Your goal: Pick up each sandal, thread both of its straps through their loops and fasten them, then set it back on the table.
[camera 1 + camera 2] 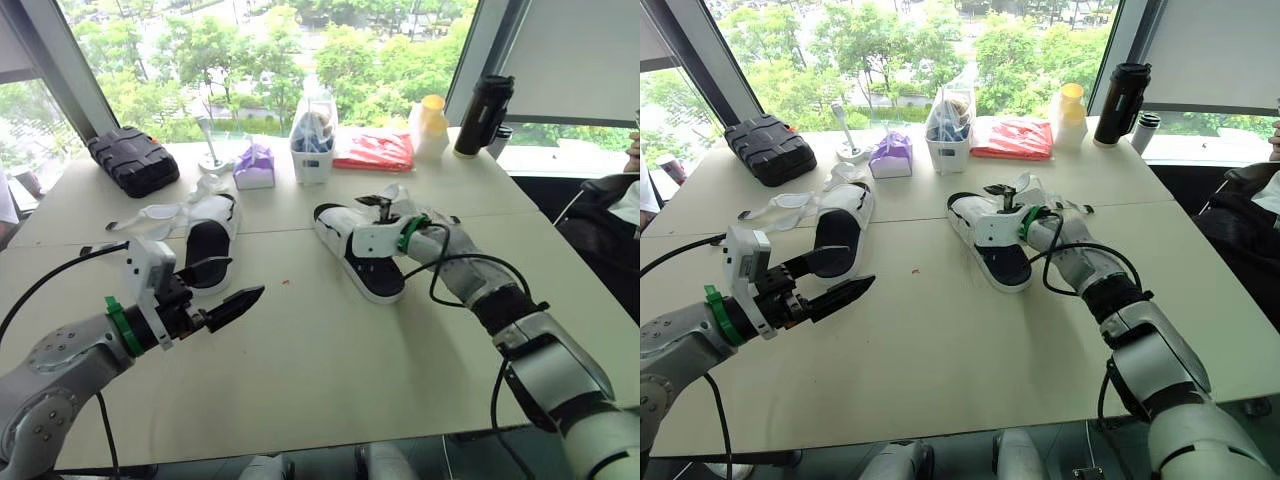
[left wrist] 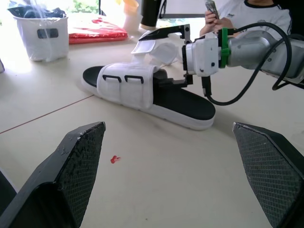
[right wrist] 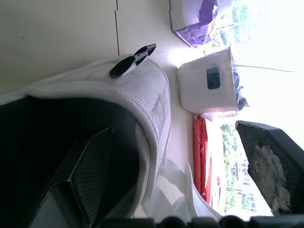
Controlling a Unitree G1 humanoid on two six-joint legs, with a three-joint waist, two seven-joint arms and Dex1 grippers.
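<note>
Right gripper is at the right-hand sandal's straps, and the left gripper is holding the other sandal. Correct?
Not quite. The left gripper holds nothing: the left wrist view shows its fingers open with nothing between them. The right gripper is at the straps of the right-hand sandal, as stated.

Bare tabletop (image 1: 330,350) lies open ahead of the left tool (image 1: 228,285) up to the far sandal (image 1: 362,262); the near sandal (image 1: 208,238) sits just beside the tool, crowding its far side.
</note>
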